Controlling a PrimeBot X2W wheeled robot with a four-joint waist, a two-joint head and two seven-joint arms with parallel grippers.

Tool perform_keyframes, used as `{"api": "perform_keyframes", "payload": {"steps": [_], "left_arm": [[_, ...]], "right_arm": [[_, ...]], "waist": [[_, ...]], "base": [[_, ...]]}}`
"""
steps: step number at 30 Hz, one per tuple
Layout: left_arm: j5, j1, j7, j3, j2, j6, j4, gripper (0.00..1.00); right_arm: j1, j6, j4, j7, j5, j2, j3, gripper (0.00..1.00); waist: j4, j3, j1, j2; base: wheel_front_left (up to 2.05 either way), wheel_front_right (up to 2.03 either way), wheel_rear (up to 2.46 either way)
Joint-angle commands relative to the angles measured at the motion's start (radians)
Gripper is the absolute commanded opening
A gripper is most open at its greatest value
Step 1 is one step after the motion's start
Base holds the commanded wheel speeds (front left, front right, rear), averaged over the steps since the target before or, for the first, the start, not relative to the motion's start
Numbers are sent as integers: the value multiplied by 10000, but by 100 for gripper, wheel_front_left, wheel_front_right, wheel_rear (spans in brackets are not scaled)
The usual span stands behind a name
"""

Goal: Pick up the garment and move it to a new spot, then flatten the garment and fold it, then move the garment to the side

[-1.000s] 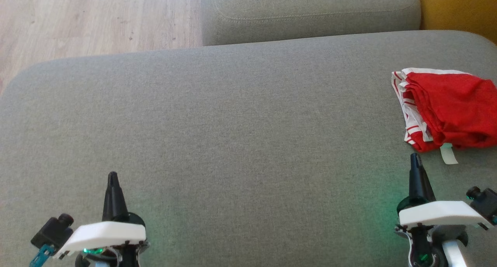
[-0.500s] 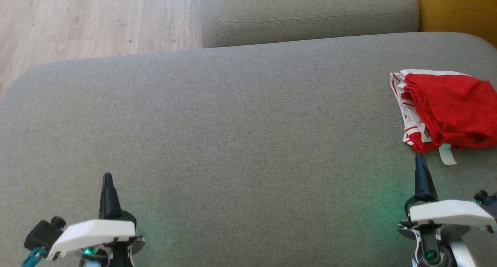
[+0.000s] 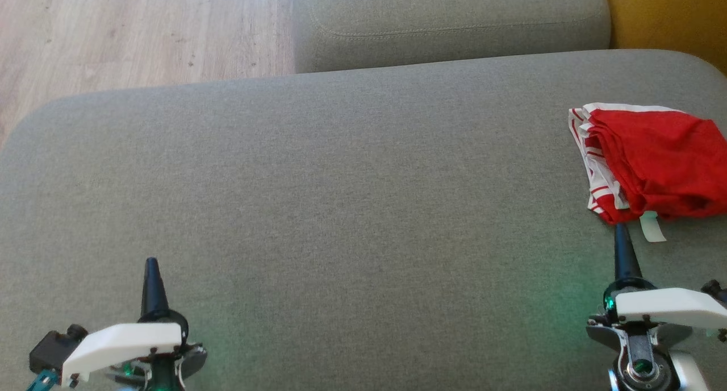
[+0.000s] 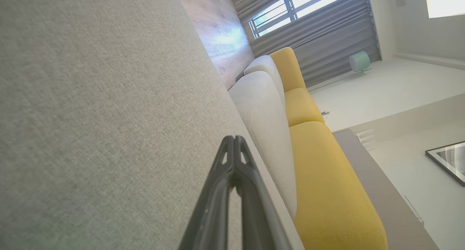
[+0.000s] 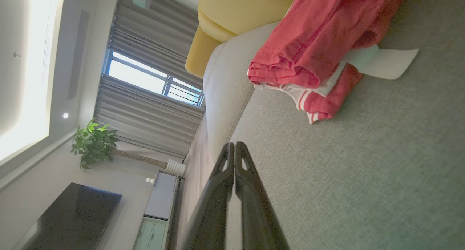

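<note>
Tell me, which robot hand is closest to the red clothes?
The right gripper: its shut tip lies just short of the red garment. The left gripper sits far away across the grey cushion.

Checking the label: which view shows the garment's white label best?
The right wrist view: the white label lies large and flat, poking out from under the red garment. The head view shows it small, near the right pincer. The left wrist view faces along the sofa.

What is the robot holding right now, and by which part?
Nothing. The left tool is shut above the sofa seat, and the right tool is shut just short of the red garment, which lies free on the seat.
</note>
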Motion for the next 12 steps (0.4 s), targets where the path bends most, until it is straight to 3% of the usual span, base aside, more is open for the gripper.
{"api": "perform_keyframes", "payload": {"steps": [1,12], "left_arm": [[-206,-547,79,303,98,-111,-255,0],[-1199,-589,377,501,102,-189,-220,0]], "right_arm": [[-446,55,-404,49,262,-192,87,0],[-473,61,-444,332,1411,-192,-40,0]], "waist": [[-1,-4,0,0],[-15,-57,0,0]], "base": [[0,0,0],[0,0,0]]}}
